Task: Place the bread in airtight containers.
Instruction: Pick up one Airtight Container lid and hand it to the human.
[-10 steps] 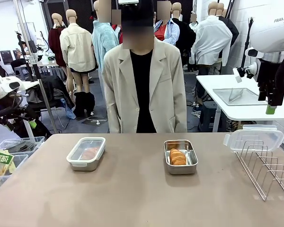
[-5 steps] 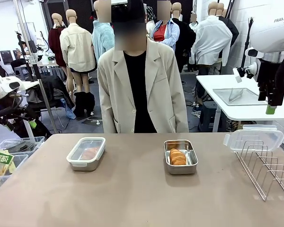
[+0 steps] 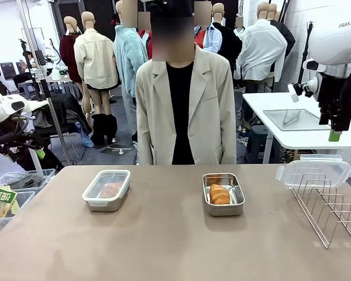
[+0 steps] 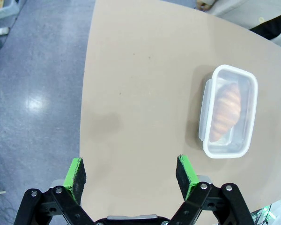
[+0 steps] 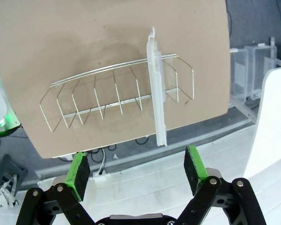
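Bread [image 3: 220,194] lies in the open right tin [image 3: 223,209] on the table [image 3: 164,246]. Its clear lid [image 5: 155,89] stands on edge in the wire rack [image 5: 117,93], below the released, empty right gripper [image 5: 136,164]. Pinch the lid's upper rim squarely and lift it straight clear of the wires. Left gripper [image 4: 130,166] hangs released. Two rolls, two tins, two lids, one rack.

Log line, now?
left tin: lidded, left bread inside; right tin: unlidded, right bread inside; spare lid: in rack; left gripper, right gripper: open
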Robot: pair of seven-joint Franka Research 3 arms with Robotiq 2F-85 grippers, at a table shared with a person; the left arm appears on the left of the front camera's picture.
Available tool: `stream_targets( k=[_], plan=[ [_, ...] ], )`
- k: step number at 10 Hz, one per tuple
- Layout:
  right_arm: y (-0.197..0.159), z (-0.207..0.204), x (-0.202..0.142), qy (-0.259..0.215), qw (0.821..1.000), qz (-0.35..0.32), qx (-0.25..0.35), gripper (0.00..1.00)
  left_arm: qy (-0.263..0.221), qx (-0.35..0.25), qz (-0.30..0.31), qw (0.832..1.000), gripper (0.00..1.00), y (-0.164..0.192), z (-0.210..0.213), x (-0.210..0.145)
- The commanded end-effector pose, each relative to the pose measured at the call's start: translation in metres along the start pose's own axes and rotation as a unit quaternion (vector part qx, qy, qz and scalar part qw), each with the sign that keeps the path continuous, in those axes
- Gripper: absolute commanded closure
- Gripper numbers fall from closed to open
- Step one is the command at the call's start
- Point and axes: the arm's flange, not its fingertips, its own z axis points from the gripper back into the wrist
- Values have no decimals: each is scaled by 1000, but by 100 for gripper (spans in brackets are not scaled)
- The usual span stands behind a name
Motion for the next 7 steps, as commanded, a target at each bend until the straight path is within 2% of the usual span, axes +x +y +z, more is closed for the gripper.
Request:
stream_targets(
  k=[1,3,5,7],
  plan=[
    [-3,-8,0,-9,1000,-17,-7,0,-4,6,2,1000,0,1,1,-1],
    [-7,-23,-4,-15,999,7,-27,0,-4,6,2,1000,0,1,1,-1],
    [-14,-43,-5,2,999,18,-38,0,-4,6,2,1000,0,1,1,-1],
    [-23,-66,-3,-6,1000,19,-11,0,-4,6,2,1000,0,1,1,-1]
  ],
)
